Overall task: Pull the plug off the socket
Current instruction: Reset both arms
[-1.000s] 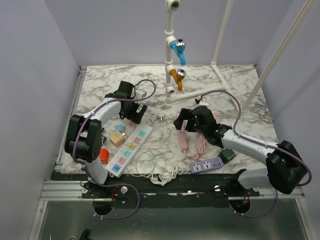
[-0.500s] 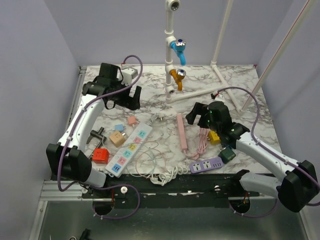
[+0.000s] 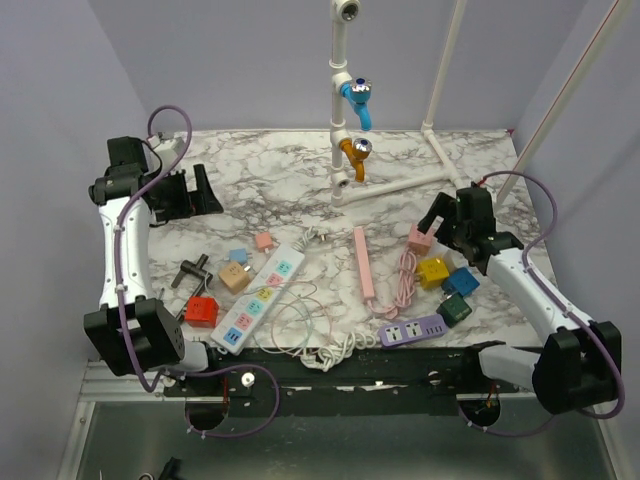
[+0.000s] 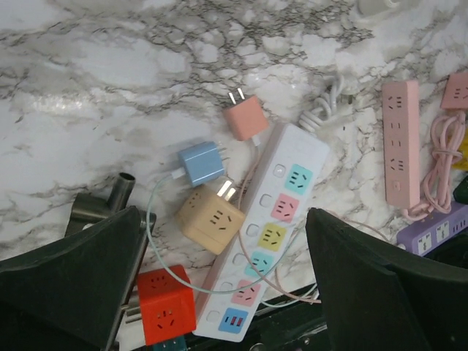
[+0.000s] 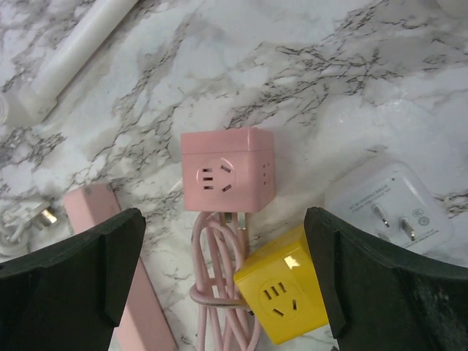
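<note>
Left wrist view: pink plug lies loose at the white power strip's far end, prongs bare. Freed, I judge, which is why left claw and right claw gape empty.

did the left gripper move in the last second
Yes. The left gripper has swung left and back, away from the white power strip toward the back-left corner of the table, jaws open.
</note>
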